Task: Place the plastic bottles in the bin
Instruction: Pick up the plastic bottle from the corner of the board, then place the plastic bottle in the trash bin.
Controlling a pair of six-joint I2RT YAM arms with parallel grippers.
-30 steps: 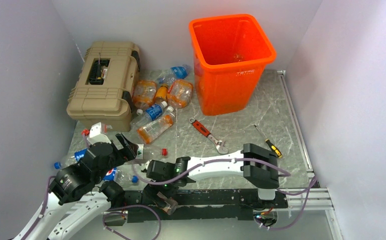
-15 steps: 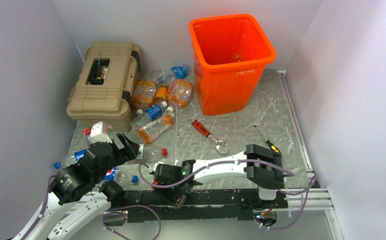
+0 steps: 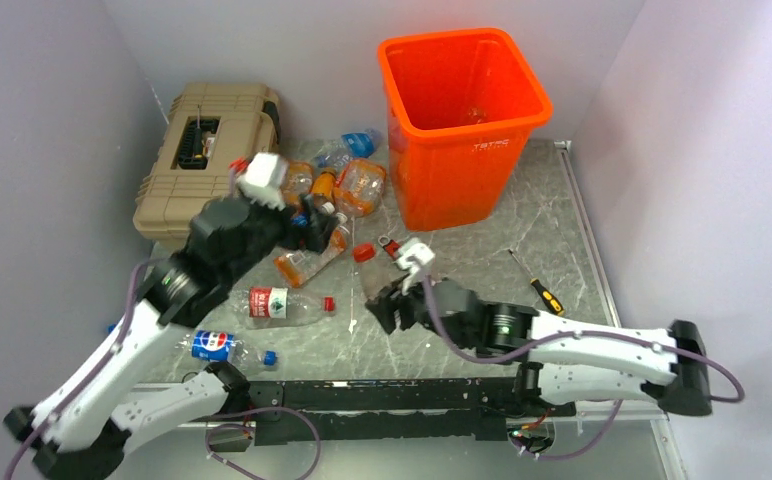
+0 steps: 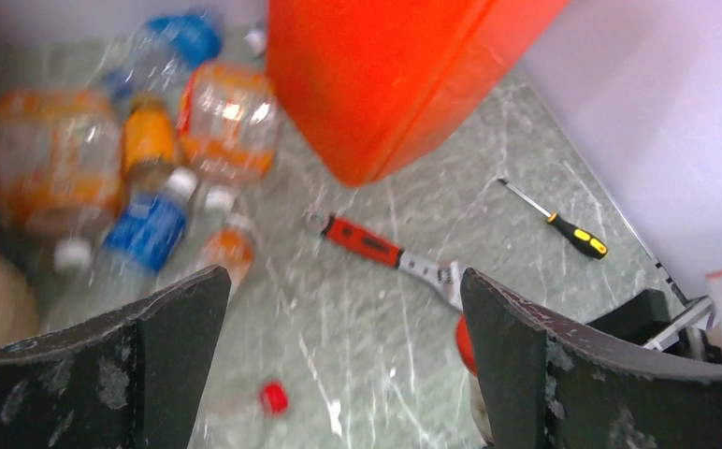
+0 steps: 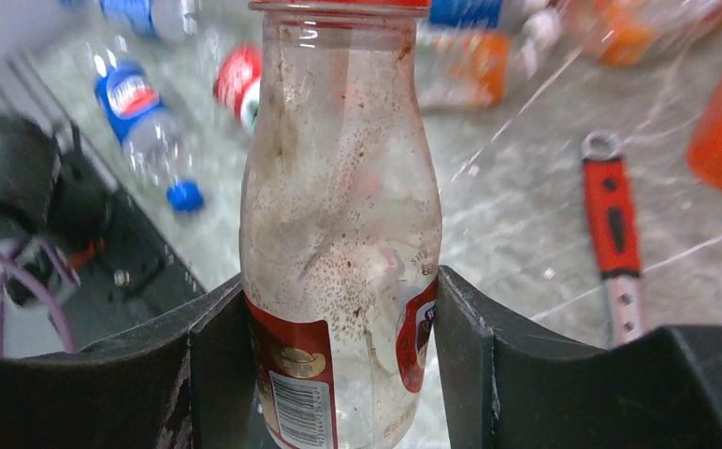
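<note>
On the bench (image 3: 562, 220), the bin (image 3: 462, 170) stands at the back, the toolbox (image 3: 192, 190) to its left, and a cluster of bottles (image 3: 357, 185) between them. Before the bin lie the wrench (image 4: 362, 240) and, further right, the screwdriver (image 3: 540, 285). Just left of the wrench, the right claw (image 5: 339, 318) grips 1 gripped bottle (image 5: 339, 187). 3 front bottles (image 3: 282, 305) lie at front left.

The orange bin (image 3: 462, 170) stands open at twelve o'clock. Bottles (image 3: 360, 186) lie heaped at its nine o'clock. One red-capped bottle (image 5: 339, 234) is held upright.
</note>
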